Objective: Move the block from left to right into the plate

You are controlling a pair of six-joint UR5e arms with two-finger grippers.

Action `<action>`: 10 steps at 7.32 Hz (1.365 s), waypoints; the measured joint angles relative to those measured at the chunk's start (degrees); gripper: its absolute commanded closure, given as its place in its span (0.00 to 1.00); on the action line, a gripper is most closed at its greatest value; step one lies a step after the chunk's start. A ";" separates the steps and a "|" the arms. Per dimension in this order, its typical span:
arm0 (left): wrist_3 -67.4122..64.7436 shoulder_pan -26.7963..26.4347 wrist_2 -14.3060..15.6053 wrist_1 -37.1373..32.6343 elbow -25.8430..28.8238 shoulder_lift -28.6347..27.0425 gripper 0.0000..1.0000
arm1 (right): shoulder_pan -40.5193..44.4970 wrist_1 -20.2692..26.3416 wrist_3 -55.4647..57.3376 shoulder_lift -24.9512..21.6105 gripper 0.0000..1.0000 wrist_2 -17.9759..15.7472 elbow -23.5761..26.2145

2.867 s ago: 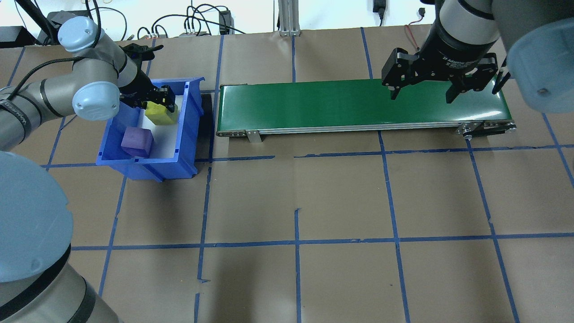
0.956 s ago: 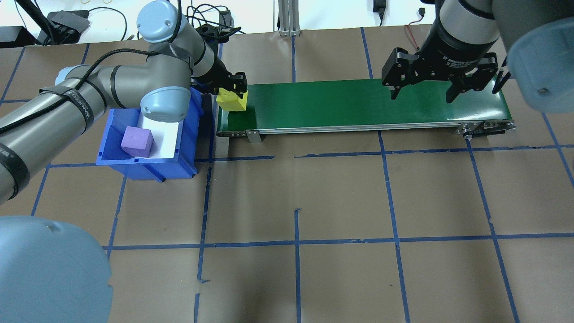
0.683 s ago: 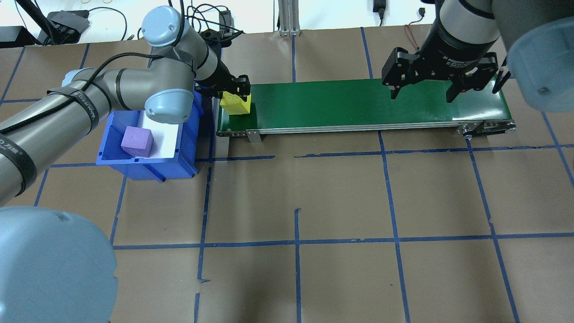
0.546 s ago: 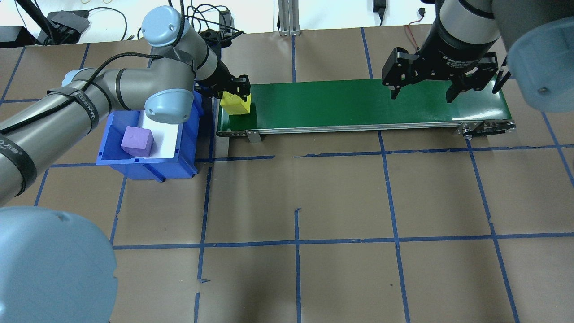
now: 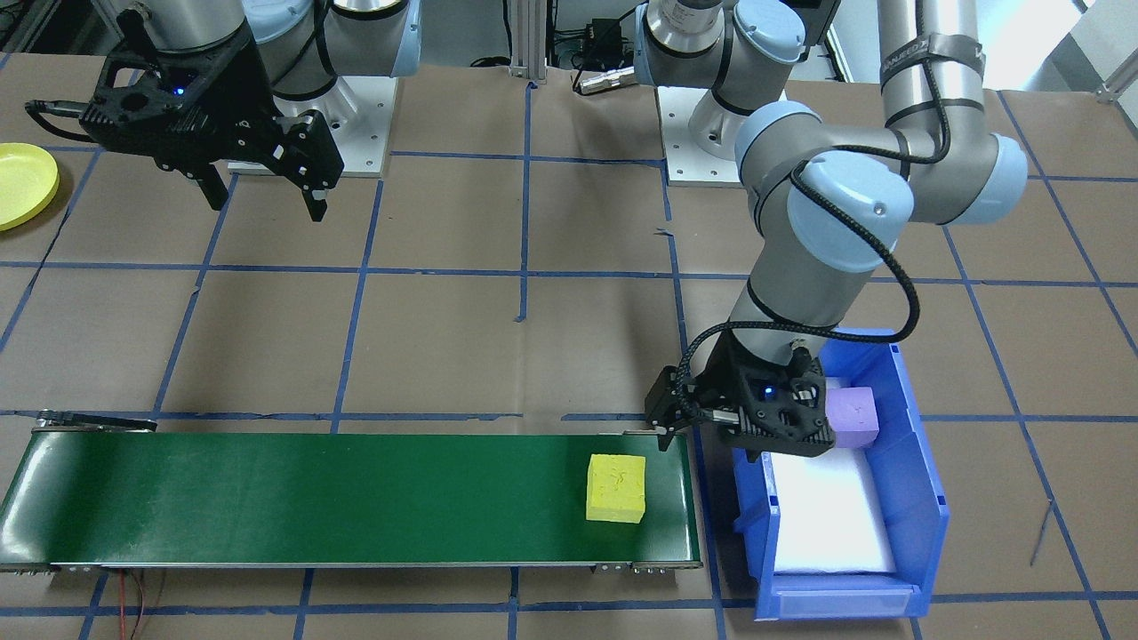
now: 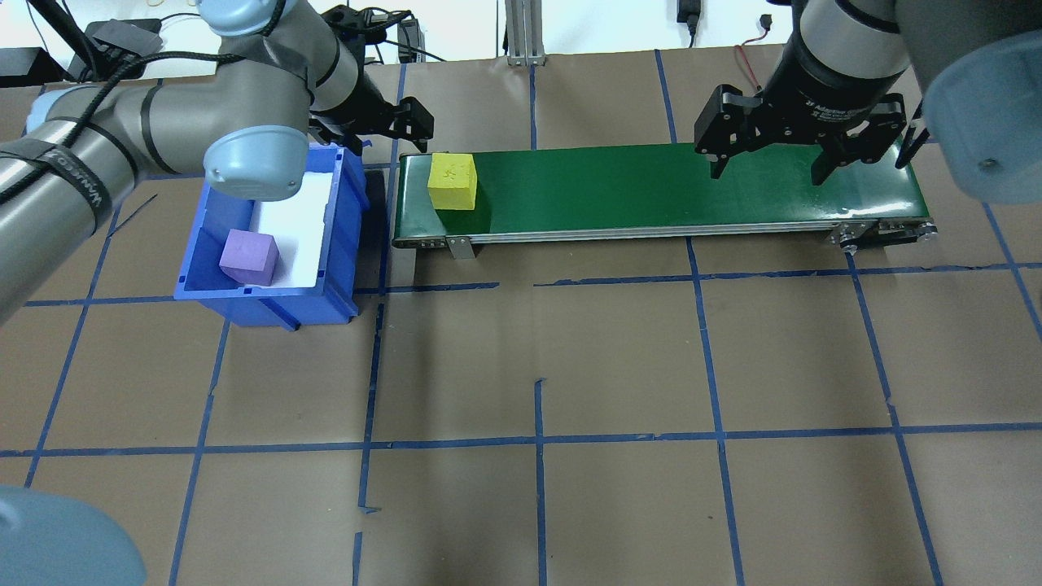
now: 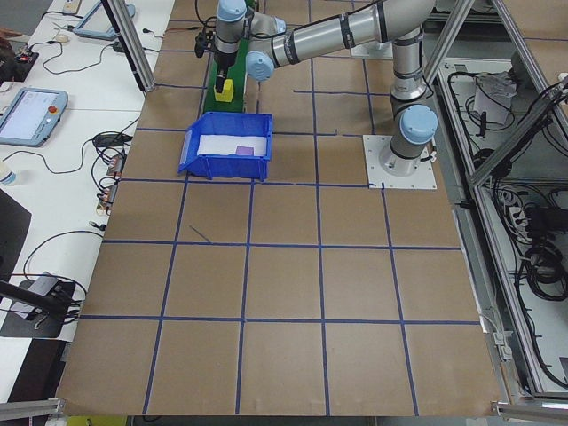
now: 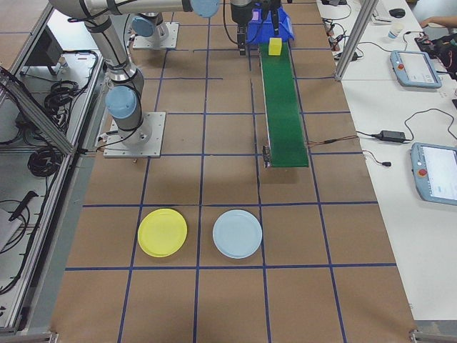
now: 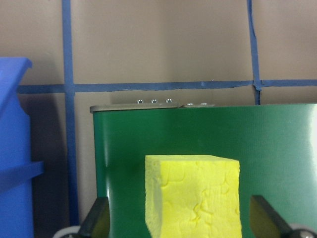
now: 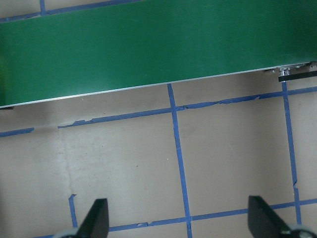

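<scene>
The left wrist camera looks past two spread fingers (image 9: 96, 218) at the yellow block (image 9: 194, 196) sitting free between them on the green conveyor belt (image 9: 277, 144), nothing gripped; its faces run square to the belt's edges, and as a near cube it shows no clear long axis; the overhead view places the yellow block (image 6: 453, 181) at the belt's left end, just inside the end edge, with the left gripper (image 6: 396, 130) open, raised behind it and apart from it; the whole green length toward the right end lies bare; beside the left end stands the blue bin (image 6: 342, 244), holding a purple block (image 6: 249, 257) on white padding; at the belt's far right end the right gripper (image 6: 767, 167) hangs with jaws wide and empty, and its wrist camera shows only belt and taped brown paper beneath; only the right-side camera shows the whole yellow plate (image 8: 162, 232), lying flat on the table well beyond the belt's right end, next to a pale blue plate (image 8: 237, 234); the front view catches just the plate's edge (image 5: 22, 185) at the frame border.
</scene>
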 measured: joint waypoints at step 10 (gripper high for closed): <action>7.77 18.87 -0.96 -4.10 -6.02 3.74 0.00 | -16.32 11.34 -13.62 13.58 0.00 1.35 -23.35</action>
